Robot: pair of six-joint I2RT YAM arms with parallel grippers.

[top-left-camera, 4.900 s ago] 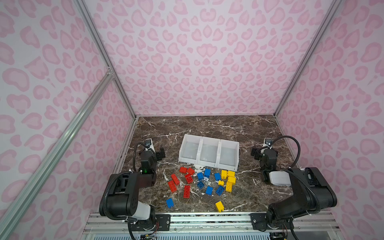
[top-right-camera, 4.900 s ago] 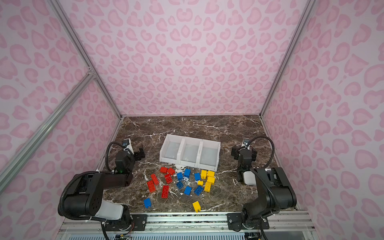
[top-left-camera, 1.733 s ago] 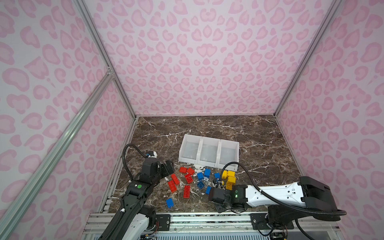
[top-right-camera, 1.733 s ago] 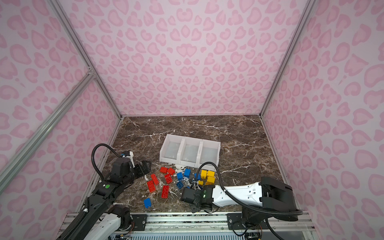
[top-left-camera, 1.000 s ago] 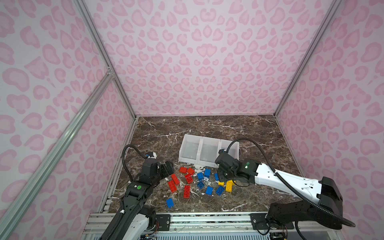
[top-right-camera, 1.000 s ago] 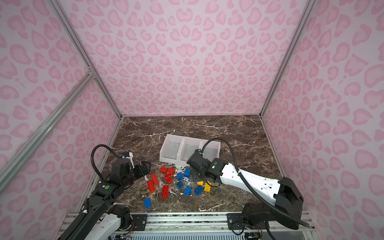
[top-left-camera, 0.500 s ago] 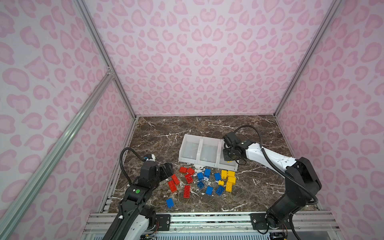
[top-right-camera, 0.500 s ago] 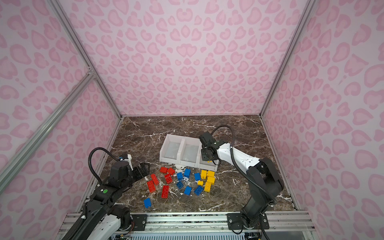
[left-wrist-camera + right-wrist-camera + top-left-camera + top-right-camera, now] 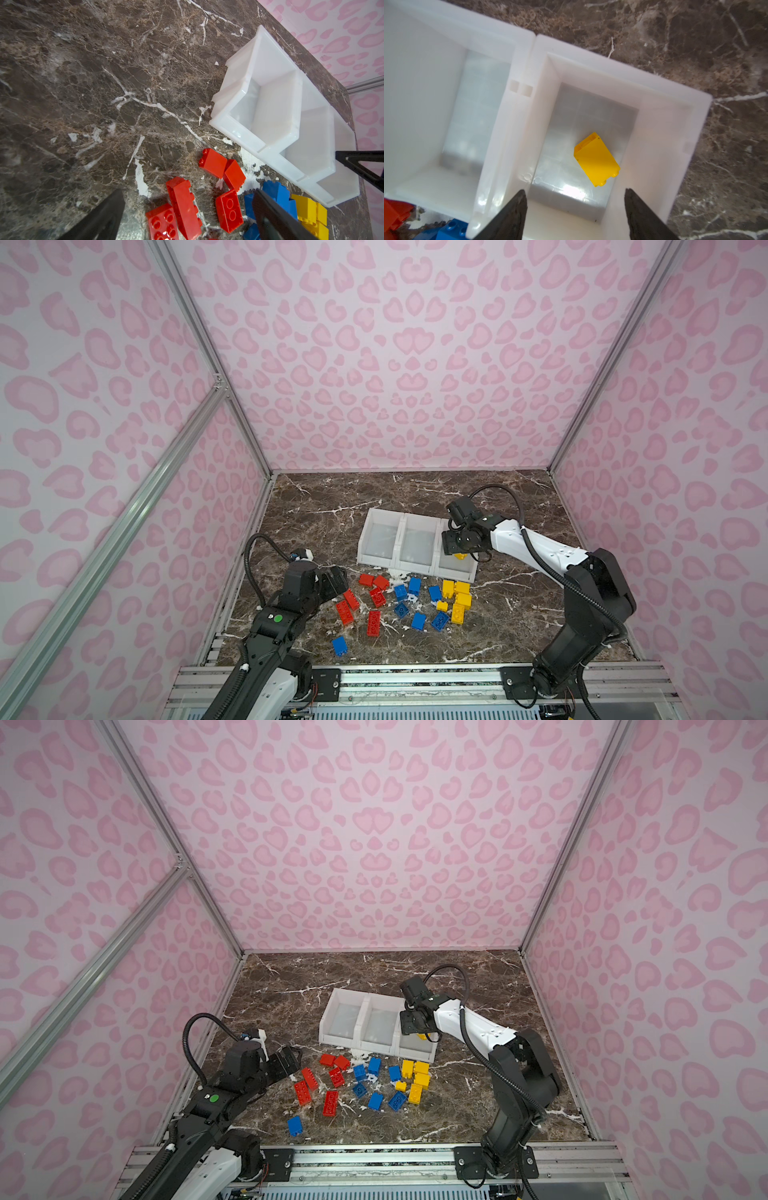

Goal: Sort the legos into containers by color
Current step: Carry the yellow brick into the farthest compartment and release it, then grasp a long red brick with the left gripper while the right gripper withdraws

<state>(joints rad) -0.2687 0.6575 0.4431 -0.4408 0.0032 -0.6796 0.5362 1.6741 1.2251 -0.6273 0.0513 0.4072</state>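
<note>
Right gripper (image 9: 575, 192): your jaws stand apart and hold nothing, over the right-end bin (image 9: 654, 124).
Yellow brick (image 9: 597, 159): it lies loose inside that bin.
Left gripper (image 9: 188, 192): your jaws are wide, near the red bricks (image 9: 182, 199).
Other legos (image 9: 417, 621): you see them on the table (image 9: 332, 510), by the containers (image 9: 419, 515).

We see the right gripper (image 9: 456, 547) over the rightmost container (image 9: 455, 572), a yellow lego (image 9: 460, 556) seemingly lying loose just beneath its jaws.

A dark brown marble bench (image 9: 332, 497) with white veins sits inside pink walls (image 9: 395, 364) printed with darker blotches. Silver metal posts (image 9: 208, 352) mark the corners; a metal rail (image 9: 415, 676) edges the front.
</note>
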